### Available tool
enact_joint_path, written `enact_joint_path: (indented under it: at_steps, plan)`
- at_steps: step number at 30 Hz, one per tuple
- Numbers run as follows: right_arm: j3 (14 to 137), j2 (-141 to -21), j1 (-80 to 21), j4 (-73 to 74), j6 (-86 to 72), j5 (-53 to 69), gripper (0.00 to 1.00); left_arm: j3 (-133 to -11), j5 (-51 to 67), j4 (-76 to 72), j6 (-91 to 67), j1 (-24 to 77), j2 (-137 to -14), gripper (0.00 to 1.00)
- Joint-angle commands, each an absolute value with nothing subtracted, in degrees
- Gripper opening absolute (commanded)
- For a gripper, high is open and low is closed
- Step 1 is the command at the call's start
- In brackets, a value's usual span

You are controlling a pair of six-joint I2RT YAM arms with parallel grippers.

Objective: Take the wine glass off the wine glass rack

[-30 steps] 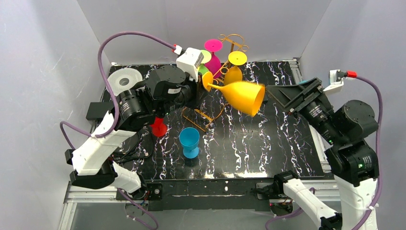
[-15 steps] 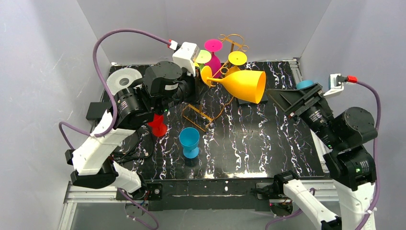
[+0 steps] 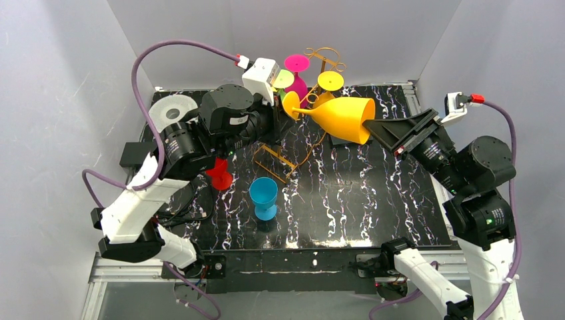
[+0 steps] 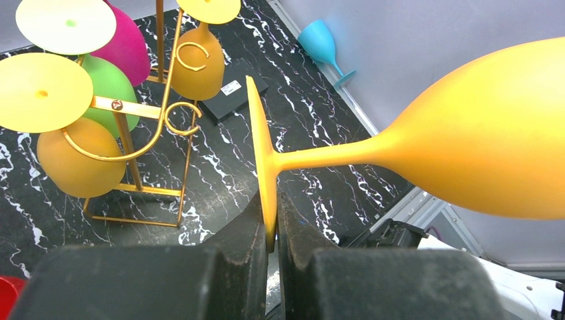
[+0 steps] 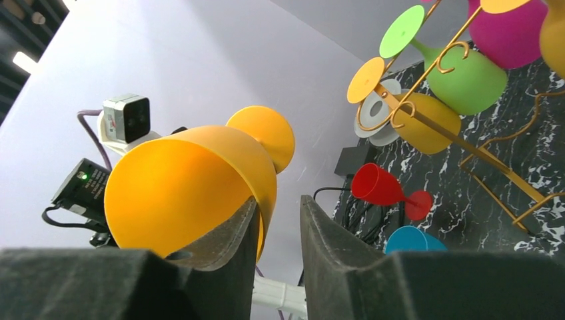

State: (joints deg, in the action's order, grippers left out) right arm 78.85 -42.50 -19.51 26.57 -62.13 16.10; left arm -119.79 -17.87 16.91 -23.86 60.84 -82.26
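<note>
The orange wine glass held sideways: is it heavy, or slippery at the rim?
Probably light: the left gripper holds the orange wine glass sideways by its foot edge alone. Possibly slippery: the bowl looks smooth and curved where the right gripper straddles its rim.

Held sideways, the orange wine glass point(image 3: 340, 119) spans the gap between the grippers, its rim set between the right gripper's point(image 5: 278, 207) fingers. Just past the left gripper's point(image 4: 270, 200) tips, the wine glass rack point(image 4: 126, 107) and its hanging glasses point(image 4: 80, 167) crowd the way. Below the right gripper, open table point(image 3: 373, 200).

wine glass point(image 3: 343, 120) x8, rack point(image 4: 133, 108) x1
</note>
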Motion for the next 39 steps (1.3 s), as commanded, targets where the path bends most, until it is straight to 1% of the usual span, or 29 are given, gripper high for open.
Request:
enact_joint_path:
  at_steps: [1, 10, 11, 13, 14, 18, 21, 22, 23, 24, 30, 34, 39]
  plan:
    - [77.9, -42.7, -19.6, 21.8, -63.5, 18.1, 0.34, -120.0, -17.3, 12.9, -24.8, 60.5, -82.2, 0.00]
    - [76.9, -42.7, -19.6, 21.9, -64.3, 18.8, 0.19, -120.5, -16.5, 12.8, -24.7, 60.5, -83.2, 0.00]
    - [77.0, -42.8, -19.6, 22.3, -64.4, 18.7, 0.16, -120.4, -16.4, 12.9, -24.7, 60.5, -83.1, 0.00]
    - [77.2, -43.0, -19.6, 23.2, -64.5, 18.7, 0.03, -120.3, -16.4, 12.8, -24.7, 60.5, -83.1, 0.00]
    - [77.3, -43.1, -19.6, 23.5, -64.4, 18.7, 0.01, -120.2, -16.4, 12.8, -24.6, 60.5, -83.1, 0.00]
    - [77.8, -43.1, -19.6, 24.7, -63.8, 18.6, 0.01, -120.2, -16.6, 12.9, -24.3, 60.5, -83.1, 0.00]
    - [78.1, -43.0, -19.6, 25.6, -63.0, 17.9, 0.01, -120.3, -16.5, 12.9, -23.9, 60.5, -83.1, 0.09]
    - [78.2, -43.0, -19.6, 25.8, -62.7, 17.6, 0.01, -120.2, -16.5, 13.0, -23.8, 60.5, -83.0, 0.13]
    - [78.4, -42.9, -19.6, 26.3, -62.5, 17.5, 0.01, -120.1, -16.4, 13.0, -23.7, 60.5, -82.9, 0.19]
    - [78.7, -43.0, -19.6, 26.8, -62.3, 17.2, 0.01, -120.0, -16.5, 13.0, -23.6, 60.5, -82.7, 0.23]
    - [82.2, -44.4, -19.6, 32.4, -59.8, 15.6, 0.01, -117.7, -17.1, 11.5, -23.1, 60.5, -81.1, 0.36]
    - [84.5, -44.7, -19.5, 36.8, -57.5, 13.3, 0.01, -118.4, -17.0, 12.3, -22.2, 60.5, -81.5, 0.48]
    - [86.2, -44.8, -19.6, 40.6, -55.0, 11.5, 0.01, -119.4, -16.7, 13.1, -20.8, 60.5, -81.7, 0.60]
